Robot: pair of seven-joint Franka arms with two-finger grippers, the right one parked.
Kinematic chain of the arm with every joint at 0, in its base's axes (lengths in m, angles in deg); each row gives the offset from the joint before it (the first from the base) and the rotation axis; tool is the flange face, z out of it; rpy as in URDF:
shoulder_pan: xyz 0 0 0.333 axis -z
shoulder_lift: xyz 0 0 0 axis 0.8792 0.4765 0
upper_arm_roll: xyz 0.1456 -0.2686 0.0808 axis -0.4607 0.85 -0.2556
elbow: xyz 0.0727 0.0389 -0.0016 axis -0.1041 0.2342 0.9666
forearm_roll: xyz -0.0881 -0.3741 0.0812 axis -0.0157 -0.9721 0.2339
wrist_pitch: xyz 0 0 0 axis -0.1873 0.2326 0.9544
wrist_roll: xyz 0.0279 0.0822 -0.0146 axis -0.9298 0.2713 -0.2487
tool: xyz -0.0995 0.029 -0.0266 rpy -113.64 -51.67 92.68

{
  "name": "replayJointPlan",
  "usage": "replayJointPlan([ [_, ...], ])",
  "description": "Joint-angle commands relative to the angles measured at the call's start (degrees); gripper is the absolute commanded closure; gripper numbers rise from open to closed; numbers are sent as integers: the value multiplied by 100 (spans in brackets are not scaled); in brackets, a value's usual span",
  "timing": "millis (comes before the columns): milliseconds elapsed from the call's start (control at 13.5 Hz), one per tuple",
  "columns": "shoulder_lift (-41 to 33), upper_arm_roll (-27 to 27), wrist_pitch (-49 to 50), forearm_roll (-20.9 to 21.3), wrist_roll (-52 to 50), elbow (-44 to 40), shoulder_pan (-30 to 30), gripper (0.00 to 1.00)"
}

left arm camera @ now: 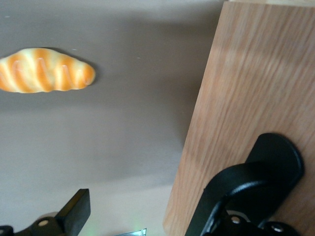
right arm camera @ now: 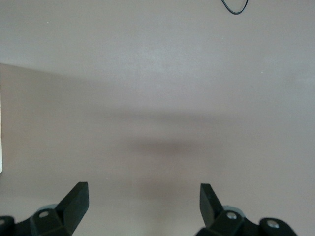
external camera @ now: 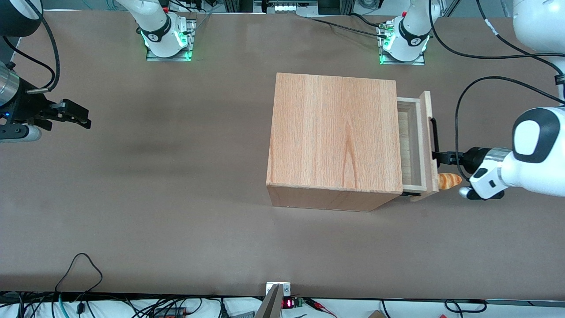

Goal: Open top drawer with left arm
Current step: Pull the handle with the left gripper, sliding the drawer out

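Now the gripper (external camera: 438, 155) sits at the drawer (external camera: 415, 145) handle (external camera: 434, 138), grip unclear; the partly open drawer faces the working arm's end, bread roll (external camera: 449, 180) half hidden beside it.

Evenly bright from overhead; soft shadows on the brown table (external camera: 176, 176) (green glow at arm bases); close wooden drawer front (left arm camera: 256, 98) slightly blurred.
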State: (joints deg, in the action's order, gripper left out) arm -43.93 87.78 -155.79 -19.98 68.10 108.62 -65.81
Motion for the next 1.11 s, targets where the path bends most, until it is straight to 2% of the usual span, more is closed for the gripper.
replayJointPlan([
  [0,214,-34,-428,241,30,-172,-232,0],
  [222,205,-25,-552,627,179,-181,-303,0],
  [813,249,-34,-649,680,468,-313,-566,0],
  [1035,240,-34,-649,953,575,-331,-576,0],
])
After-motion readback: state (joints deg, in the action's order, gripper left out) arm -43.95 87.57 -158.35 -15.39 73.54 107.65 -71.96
